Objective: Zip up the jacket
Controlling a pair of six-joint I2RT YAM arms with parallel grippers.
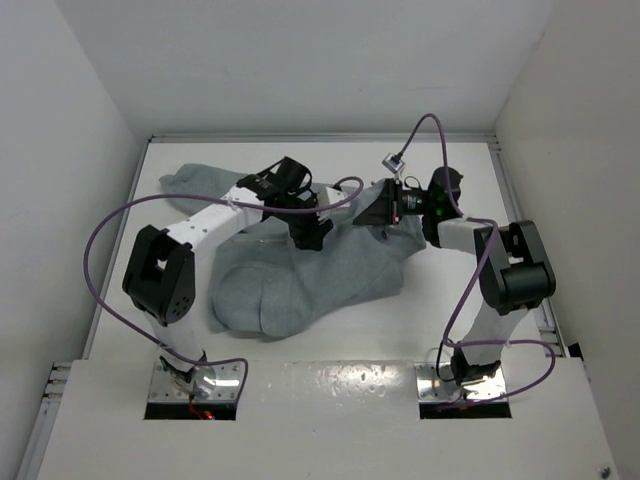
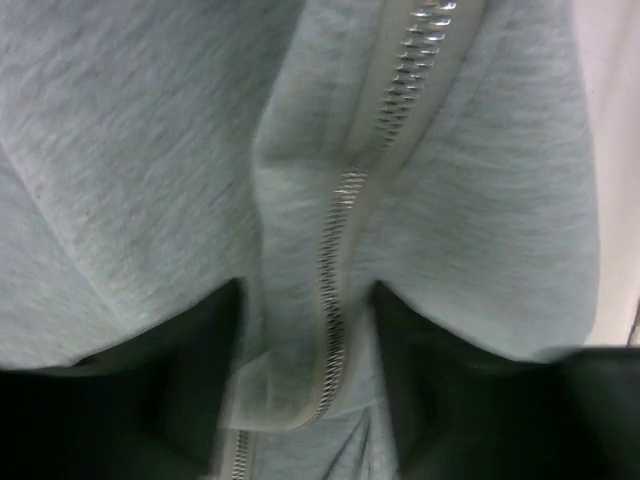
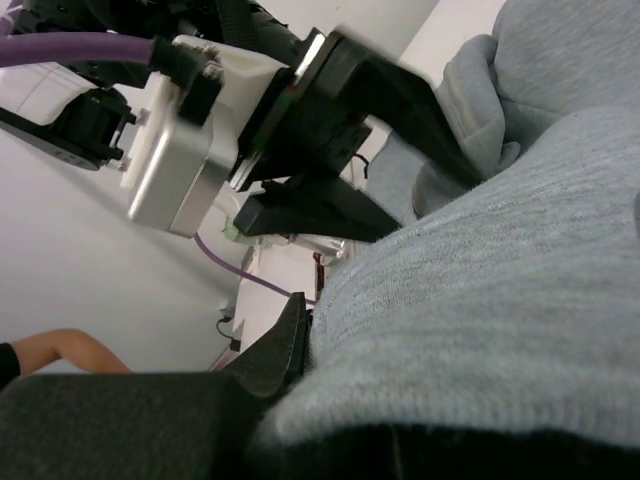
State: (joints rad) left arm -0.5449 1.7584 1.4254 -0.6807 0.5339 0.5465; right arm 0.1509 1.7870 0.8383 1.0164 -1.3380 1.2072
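The light grey jacket (image 1: pixel 310 275) lies crumpled across the middle of the table. My left gripper (image 1: pixel 305 228) is down on its upper middle. In the left wrist view a raised fold of fabric carrying the metal zipper teeth (image 2: pixel 335 270) fills the gap between my two dark fingers (image 2: pixel 190 360), which are closing around it. My right gripper (image 1: pixel 385 212) holds the jacket's upper right edge. In the right wrist view grey fabric (image 3: pixel 480 290) is clamped between the two dark fingers. No zipper slider shows.
White walls enclose the table (image 1: pixel 330 345) on three sides. Purple cables loop from both arms (image 1: pixel 95 250). A sleeve (image 1: pixel 190 180) trails to the back left. The left arm's gripper (image 3: pixel 330 200) shows close by in the right wrist view.
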